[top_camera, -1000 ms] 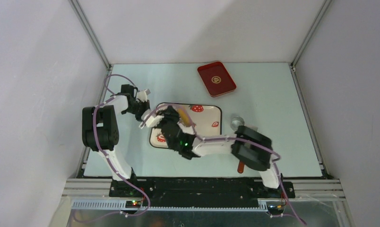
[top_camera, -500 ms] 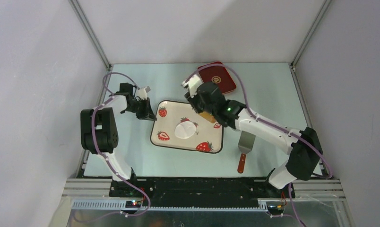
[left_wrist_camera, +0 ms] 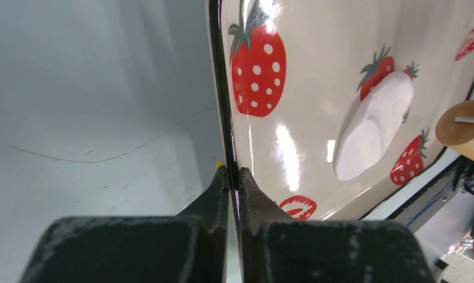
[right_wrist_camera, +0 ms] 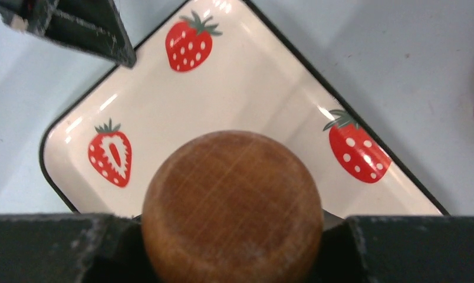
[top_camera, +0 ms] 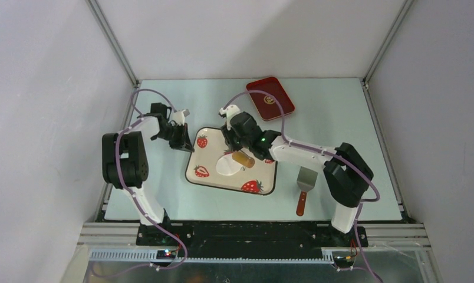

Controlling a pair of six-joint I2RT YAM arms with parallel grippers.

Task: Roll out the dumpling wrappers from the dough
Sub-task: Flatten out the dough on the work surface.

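One flat white dumpling wrapper (top_camera: 225,167) (left_wrist_camera: 373,127) lies near the middle of the strawberry-print tray (top_camera: 264,177) (left_wrist_camera: 317,35) (right_wrist_camera: 264,88). My right gripper (top_camera: 239,148) (right_wrist_camera: 231,236) is shut on a wooden rolling pin (top_camera: 243,159) (right_wrist_camera: 231,203). The pin is held above the wrapper's right edge, and its end (left_wrist_camera: 466,125) hides the wrapper in the right wrist view. My left gripper (top_camera: 184,141) (left_wrist_camera: 233,177) is shut on the tray's black left rim. No separate lump of dough is in view.
A small red tray (top_camera: 270,98) sits at the back of the table, right of centre. A metal spatula with a red handle (top_camera: 304,187) lies right of the strawberry tray. Grey walls close in the table on three sides.
My right gripper has brought the rolling pin from the tray's far right corner down and left to above the wrapper. The left gripper has kept its hold on the tray rim.
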